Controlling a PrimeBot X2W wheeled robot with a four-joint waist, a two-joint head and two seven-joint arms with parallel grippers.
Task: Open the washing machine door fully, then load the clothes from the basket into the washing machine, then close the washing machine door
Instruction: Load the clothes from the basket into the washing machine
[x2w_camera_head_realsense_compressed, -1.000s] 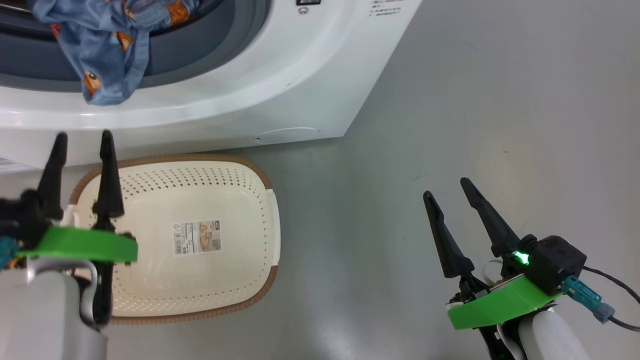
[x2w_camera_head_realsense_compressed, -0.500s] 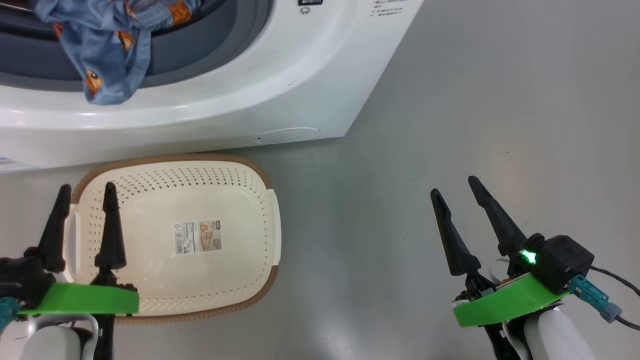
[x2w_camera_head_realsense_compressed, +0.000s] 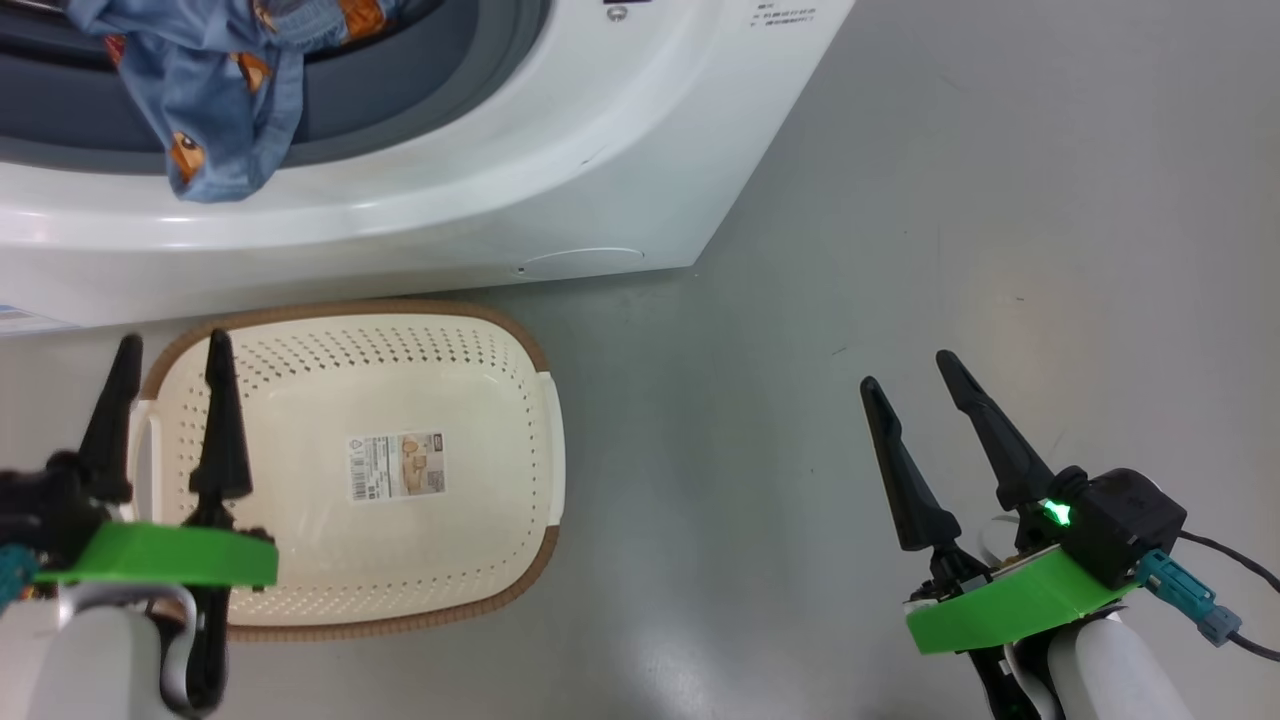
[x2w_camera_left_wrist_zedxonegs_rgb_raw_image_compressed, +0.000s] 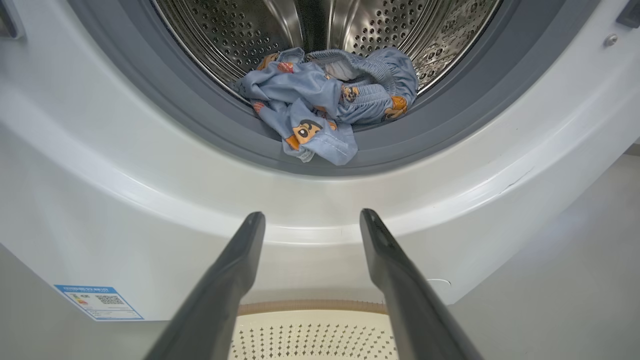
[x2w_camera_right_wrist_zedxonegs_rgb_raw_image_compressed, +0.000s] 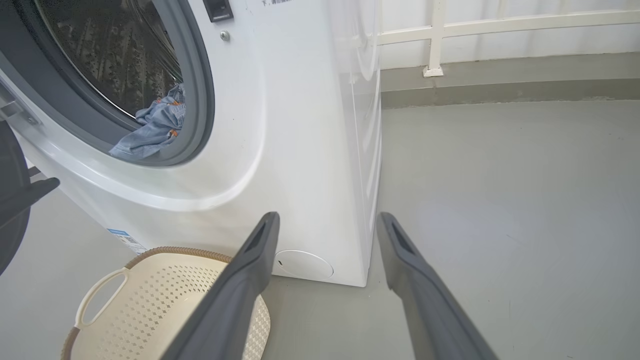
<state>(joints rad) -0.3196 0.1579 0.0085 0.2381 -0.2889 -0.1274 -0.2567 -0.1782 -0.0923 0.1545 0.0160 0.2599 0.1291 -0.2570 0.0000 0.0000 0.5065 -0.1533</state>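
1. Left gripper (x2w_camera_head_realsense_compressed: 172, 340), lower left, and right gripper (x2w_camera_head_realsense_compressed: 905, 368), lower right: both spread, empty.
2. Basket (x2w_camera_head_realsense_compressed: 380, 306) empty; clothes (x2w_camera_head_realsense_compressed: 215, 100), upper left, overhang the gasket (x2w_camera_left_wrist_zedxonegs_rgb_raw_image_compressed: 200, 120); best tucked inside before closing the door.

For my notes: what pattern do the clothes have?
The clothes: light blue, orange-brown bears; best in left wrist view.

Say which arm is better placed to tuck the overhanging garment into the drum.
Left. The left gripper, open above the basket, points straight at the clothes spilling over the gasket. The right gripper, also open, sits beyond the washing machine corner.
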